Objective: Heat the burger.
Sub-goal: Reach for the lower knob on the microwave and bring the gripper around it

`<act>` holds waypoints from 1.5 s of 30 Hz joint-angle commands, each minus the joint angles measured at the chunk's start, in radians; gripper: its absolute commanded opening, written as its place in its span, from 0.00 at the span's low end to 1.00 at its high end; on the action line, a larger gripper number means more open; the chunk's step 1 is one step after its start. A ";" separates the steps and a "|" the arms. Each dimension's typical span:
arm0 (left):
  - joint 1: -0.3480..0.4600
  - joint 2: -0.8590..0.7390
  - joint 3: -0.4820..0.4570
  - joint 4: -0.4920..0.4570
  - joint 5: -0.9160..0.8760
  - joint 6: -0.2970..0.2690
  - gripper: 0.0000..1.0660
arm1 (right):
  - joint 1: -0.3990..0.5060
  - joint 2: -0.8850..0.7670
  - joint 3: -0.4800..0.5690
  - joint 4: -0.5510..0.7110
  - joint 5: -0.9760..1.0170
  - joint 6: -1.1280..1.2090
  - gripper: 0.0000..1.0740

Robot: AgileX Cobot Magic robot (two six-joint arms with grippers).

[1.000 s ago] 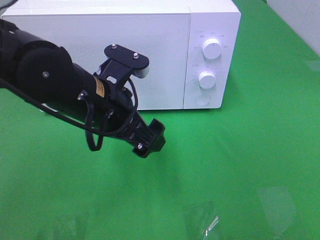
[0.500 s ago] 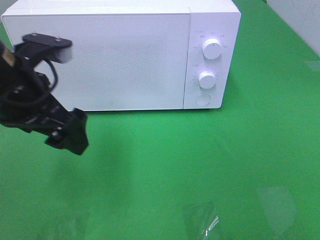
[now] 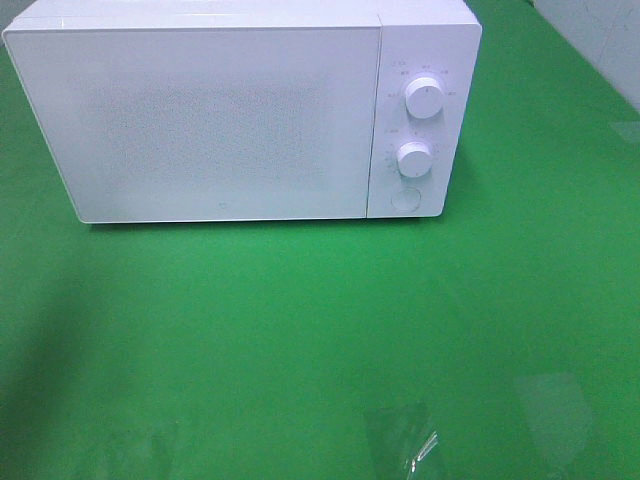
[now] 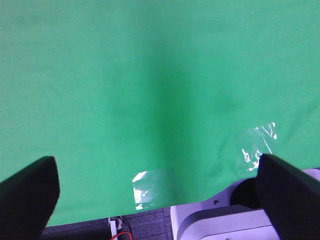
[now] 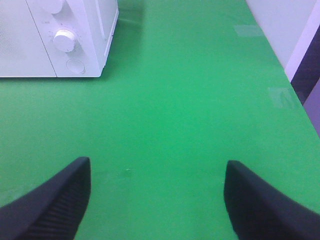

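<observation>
One white box-shaped microwave oven [image 3: 220, 110] stands on the green cloth-covered worktop [image 3: 320, 330] with its door shut. The control panel to the right of the door carries two round white dials, one [image 3: 424, 97] above the other [image 3: 413, 158], and one round flat button [image 3: 405, 199] below them. In front of the microwave, well apart from it and near the worktop's front edge, two patches of glossy clear tape [image 3: 402, 440] show plainly on the cloth. The burger shows in none of the views, so where it sits cannot be told. On the left gripper [image 4: 156, 165] two black fingers [image 4: 30, 195] stand wide apart with only green cloth between them. Past them lie two more shiny tape patches [image 4: 152, 187], and beyond the worktop's edge one rounded white-grey machine housing [image 4: 225, 220]. How this spot lies relative to the microwave cannot be told from that view. On the right gripper [image 5: 157, 164] two black ribbed fingers [image 5: 47, 200] are also spread wide and hold nothing. They hang over bare cloth in front of the microwave and off to its right, well apart from it. Its control-panel corner, with one whole dial and the button, appears in that view.
</observation>
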 commanded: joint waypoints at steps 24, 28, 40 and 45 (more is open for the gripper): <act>0.011 -0.688 0.487 0.044 -0.116 0.009 0.94 | -0.006 -0.024 0.002 0.000 -0.012 -0.007 0.68; 0.011 -0.704 0.486 0.048 -0.116 0.043 0.94 | -0.006 -0.024 0.002 0.001 -0.012 -0.007 0.68; 0.013 -0.704 0.486 0.019 -0.116 0.067 0.94 | -0.006 -0.024 0.002 0.001 -0.012 -0.007 0.68; 0.013 -0.785 0.486 0.020 -0.116 0.067 0.94 | -0.006 -0.024 0.002 0.001 -0.012 -0.007 0.68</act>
